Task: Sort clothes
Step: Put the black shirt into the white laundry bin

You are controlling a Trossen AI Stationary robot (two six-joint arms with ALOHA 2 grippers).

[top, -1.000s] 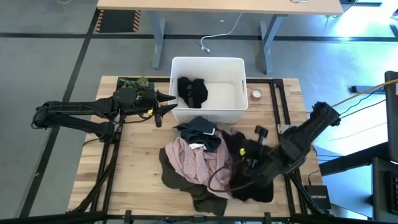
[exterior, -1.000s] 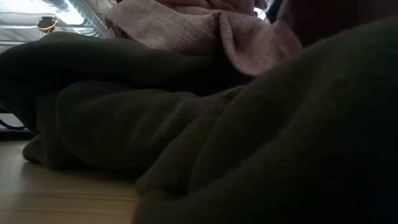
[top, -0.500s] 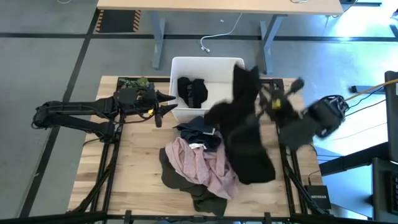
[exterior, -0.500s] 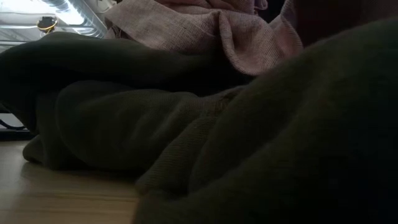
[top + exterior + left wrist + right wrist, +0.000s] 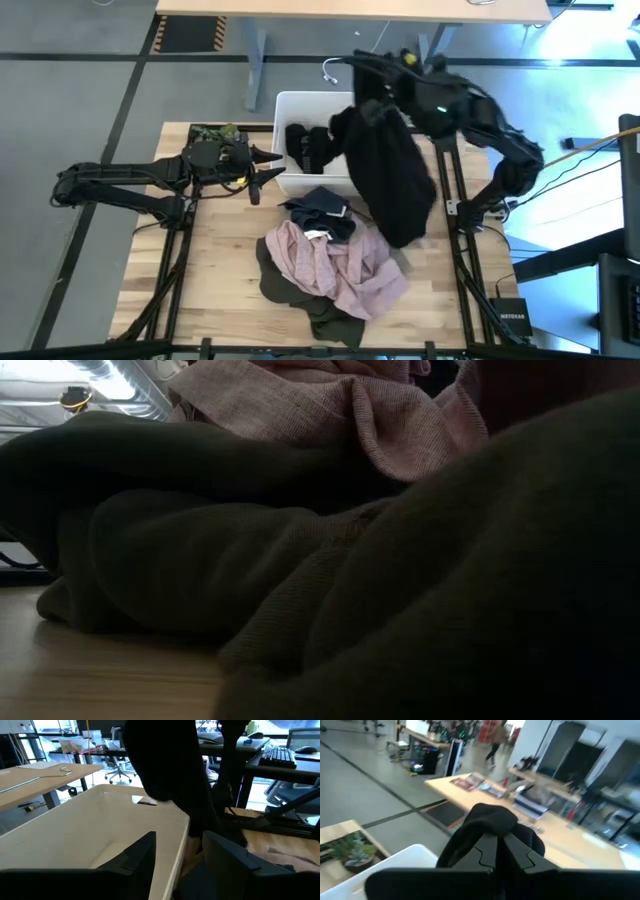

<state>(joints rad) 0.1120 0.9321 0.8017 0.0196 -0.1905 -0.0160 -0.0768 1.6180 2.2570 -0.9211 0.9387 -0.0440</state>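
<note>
My right gripper [image 5: 368, 98] is high above the white bin [image 5: 300, 100], shut on a black garment [image 5: 395, 185] that hangs below it; the garment also shows in the left wrist view [image 5: 165, 775]. Another black garment [image 5: 308, 146] lies in the bin. A pile lies on the table: a pale pink garment [image 5: 325, 262] on a dark olive one [image 5: 290, 292], with a dark piece [image 5: 322, 208] at its far side. My left gripper [image 5: 268, 172] is open and empty beside the bin's left wall [image 5: 100, 835]. My right gripper holds the black garment by a bunched fold at its upper end [image 5: 489, 822], pinched between the two shut fingers [image 5: 480, 854]. The fingers come from the side. The garment hangs long and slack below them, over the bin's right part and the table beside it.
A small green plant [image 5: 215, 133] stands at the far left, behind my left gripper. The low view is filled by the dark olive garment [image 5: 300, 570] with the pink one [image 5: 330, 410] on top. Bare wood [image 5: 215, 260] lies at the table's left.
My right gripper has taken the black garment from the near right of the table, risen, and swung toward the far edge, to above the bin. The garment has been lifted off the pile and hangs stretched out. The pink garment is uncovered on its right side.
</note>
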